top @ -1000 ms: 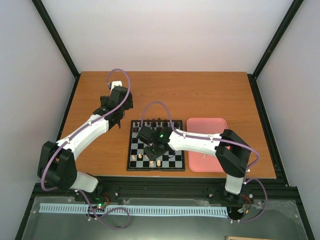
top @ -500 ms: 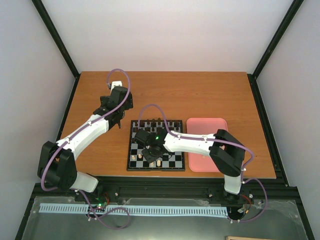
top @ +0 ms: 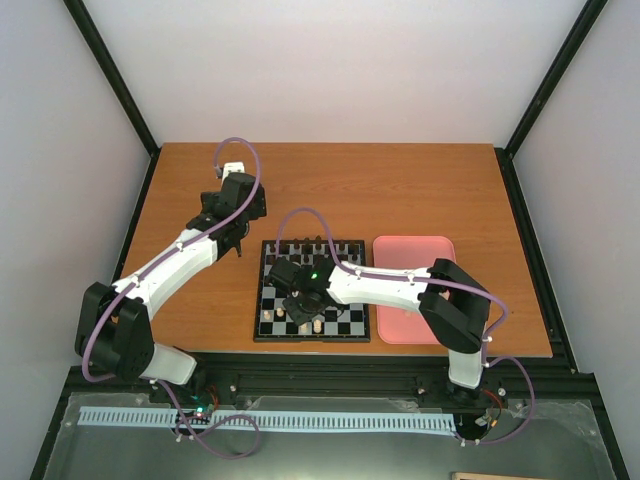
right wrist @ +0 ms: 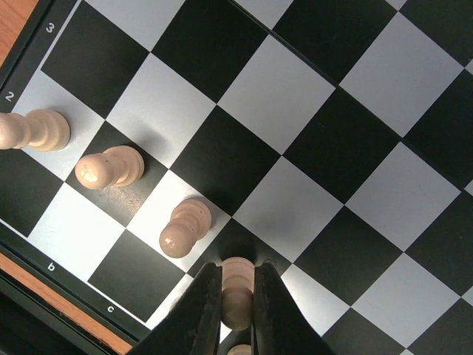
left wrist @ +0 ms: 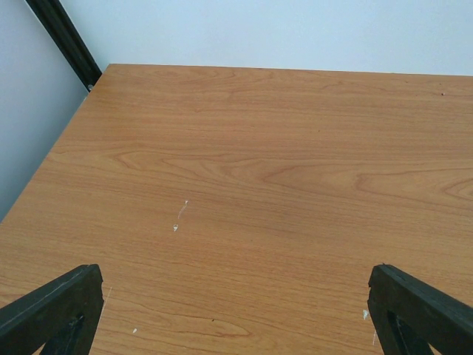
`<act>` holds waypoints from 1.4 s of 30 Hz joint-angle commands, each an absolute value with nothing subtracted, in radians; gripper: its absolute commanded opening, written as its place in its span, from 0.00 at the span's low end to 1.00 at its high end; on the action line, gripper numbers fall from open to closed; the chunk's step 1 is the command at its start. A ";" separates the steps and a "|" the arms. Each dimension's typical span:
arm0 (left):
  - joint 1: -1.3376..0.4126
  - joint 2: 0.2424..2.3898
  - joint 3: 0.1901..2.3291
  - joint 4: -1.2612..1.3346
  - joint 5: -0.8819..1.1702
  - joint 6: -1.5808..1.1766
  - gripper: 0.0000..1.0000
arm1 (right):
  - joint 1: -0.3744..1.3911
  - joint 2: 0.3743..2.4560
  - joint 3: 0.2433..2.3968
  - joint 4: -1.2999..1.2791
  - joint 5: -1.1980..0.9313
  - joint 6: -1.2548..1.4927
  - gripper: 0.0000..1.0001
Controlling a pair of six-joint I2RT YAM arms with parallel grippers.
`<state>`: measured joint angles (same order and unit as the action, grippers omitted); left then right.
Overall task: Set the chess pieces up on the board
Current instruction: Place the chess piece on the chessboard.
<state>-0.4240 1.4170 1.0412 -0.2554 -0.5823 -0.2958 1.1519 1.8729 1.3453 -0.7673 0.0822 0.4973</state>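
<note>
My right pincer [right wrist: 238, 272] clamped on pale chess piece [right wrist: 238, 297] at lettered edge of board [right wrist: 295, 148]; piece's head between fingers [right wrist: 201, 314]. My left pincer [left wrist: 233, 288] wide apart, empty, over counter [left wrist: 259, 148]; only fingertips [left wrist: 55, 303] in frame.

The right gripper [right wrist: 238, 275] carried its chess piece [right wrist: 238, 305] leftward over the board [top: 262, 262]

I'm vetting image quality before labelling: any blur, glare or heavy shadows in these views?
Top external: evenly lit, no glare, but the chess pieces look tiny. Left wrist: table grain sharp, light even. Right wrist: board sharp, pieces cast only soft shadows, the right gripper shows little detail, being dark.
</note>
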 commanded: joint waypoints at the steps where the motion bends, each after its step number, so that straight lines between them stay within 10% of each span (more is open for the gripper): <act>1: -0.431 1.408 1.076 -0.249 -0.583 -0.300 1.00 | 1.163 1.889 1.344 -0.756 0.099 0.506 0.06; 42: -0.431 1.399 1.074 -0.252 -0.583 -0.301 1.00 | 1.163 1.867 1.311 -0.735 0.111 0.512 0.22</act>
